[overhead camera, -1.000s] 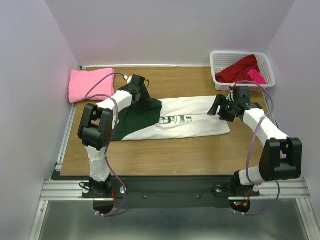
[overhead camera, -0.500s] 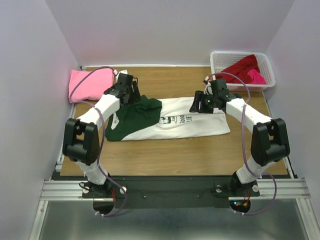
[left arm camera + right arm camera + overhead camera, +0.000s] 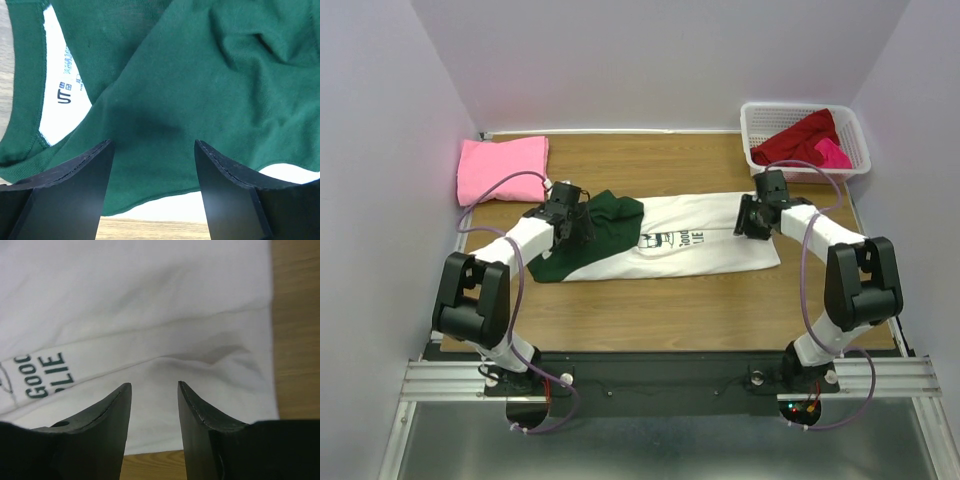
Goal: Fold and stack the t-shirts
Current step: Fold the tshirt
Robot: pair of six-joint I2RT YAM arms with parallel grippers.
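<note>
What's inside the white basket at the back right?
A dark red t-shirt fills most of the basket, with a magenta one bunched at its right front. Whatever lies beneath them, including the basket floor, is covered.

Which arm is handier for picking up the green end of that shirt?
Left. The left gripper hangs open right over the green sleeve; the right gripper is over the white hem at the opposite end.
</note>
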